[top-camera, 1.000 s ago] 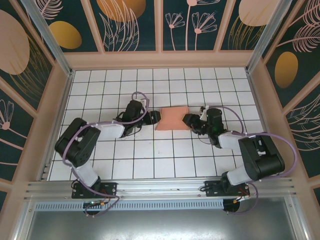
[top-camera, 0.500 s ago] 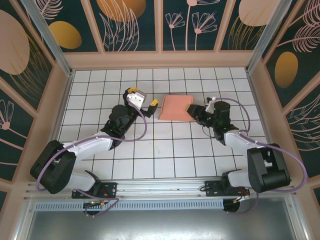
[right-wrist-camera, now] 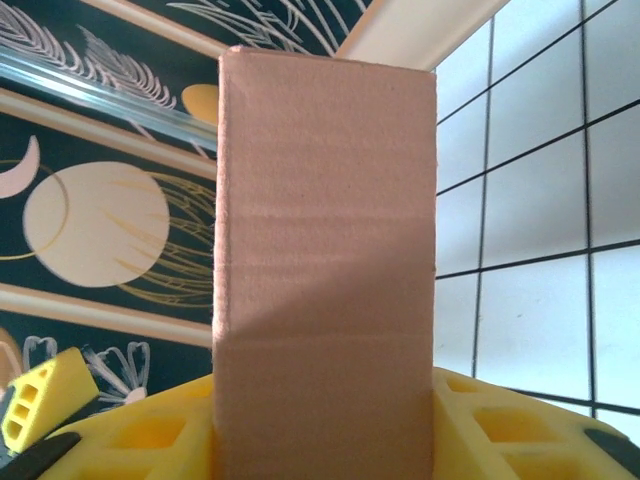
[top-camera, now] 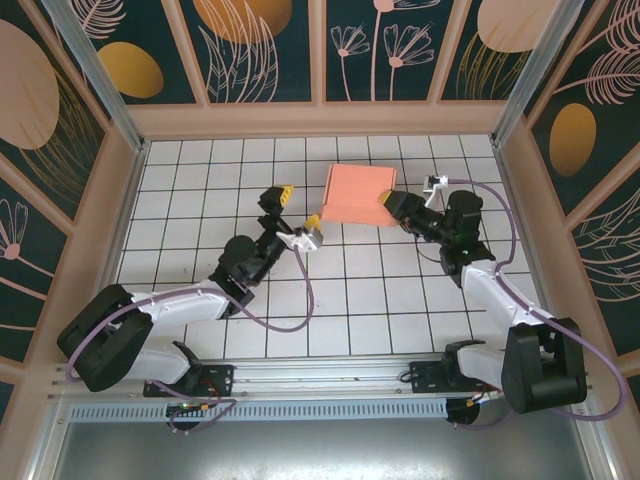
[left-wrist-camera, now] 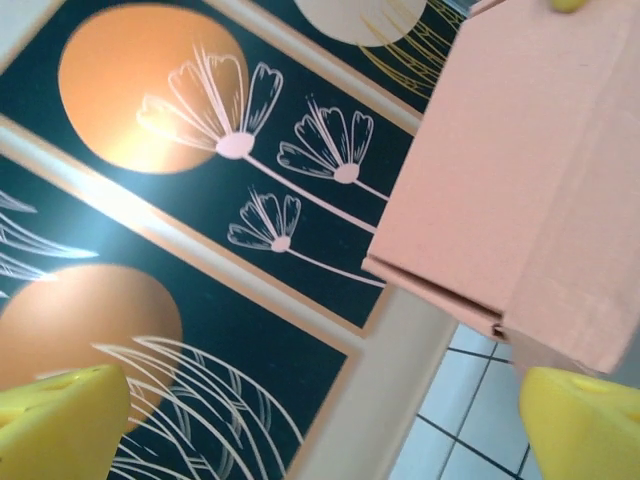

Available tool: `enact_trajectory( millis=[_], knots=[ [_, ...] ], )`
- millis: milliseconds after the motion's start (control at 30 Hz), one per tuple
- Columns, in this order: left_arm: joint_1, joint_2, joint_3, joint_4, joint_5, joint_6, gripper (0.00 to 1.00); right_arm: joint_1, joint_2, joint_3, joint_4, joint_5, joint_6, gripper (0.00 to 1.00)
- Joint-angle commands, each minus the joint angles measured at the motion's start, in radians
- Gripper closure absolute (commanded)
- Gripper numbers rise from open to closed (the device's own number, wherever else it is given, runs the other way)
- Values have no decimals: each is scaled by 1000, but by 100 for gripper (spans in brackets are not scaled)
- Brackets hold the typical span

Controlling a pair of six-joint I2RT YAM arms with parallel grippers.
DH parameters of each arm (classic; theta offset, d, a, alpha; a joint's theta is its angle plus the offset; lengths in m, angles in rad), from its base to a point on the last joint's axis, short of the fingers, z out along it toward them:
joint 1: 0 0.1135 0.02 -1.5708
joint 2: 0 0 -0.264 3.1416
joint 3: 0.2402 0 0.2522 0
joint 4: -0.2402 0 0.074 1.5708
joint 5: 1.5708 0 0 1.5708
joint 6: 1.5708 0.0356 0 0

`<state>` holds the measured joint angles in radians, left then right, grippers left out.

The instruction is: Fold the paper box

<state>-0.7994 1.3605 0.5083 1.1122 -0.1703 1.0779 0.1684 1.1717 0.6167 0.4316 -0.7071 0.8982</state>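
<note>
My right gripper (top-camera: 392, 208) clamps the paper box (top-camera: 358, 194) by its right end. The box is thin salmon-pink card, folded up into a small flat rectangular shape. It sits over the far part of the tiled bench (top-camera: 200, 180), a little right of the middle, with its broad face turned up and slightly skewed to the tile lines. From my right wrist the box (right-wrist-camera: 325, 270) stands upright between my yellow pads (right-wrist-camera: 160, 440). Its narrow face is plain, crossed by faint creases. From my left wrist the box (left-wrist-camera: 540, 180) looks raised off the tiles, corner-on, with a layered flap edge showing along its lower side.
</note>
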Motion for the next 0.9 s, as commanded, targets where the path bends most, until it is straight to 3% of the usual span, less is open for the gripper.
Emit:
enact_trajectory(
  millis=[0, 100, 200, 400, 867],
  knots=[
    [-33, 19, -28, 174, -52, 241, 1, -23, -21, 34, 73, -135, 55, 55],
    [-55, 48, -26, 207, -67, 321, 1, -29, -24, 32, 94, -190, 81, 55],
    [-69, 64, -13, 224, -52, 314, 1, -30, -28, 25, 116, -224, 111, 55],
    [-80, 111, 9, 250, -21, 337, 1, -30, -36, -63, 345, -284, 292, 55],
    [-90, 81, -4, 199, -13, 358, 1, -104, -98, -26, 129, -231, 183, 58]
  ],
)
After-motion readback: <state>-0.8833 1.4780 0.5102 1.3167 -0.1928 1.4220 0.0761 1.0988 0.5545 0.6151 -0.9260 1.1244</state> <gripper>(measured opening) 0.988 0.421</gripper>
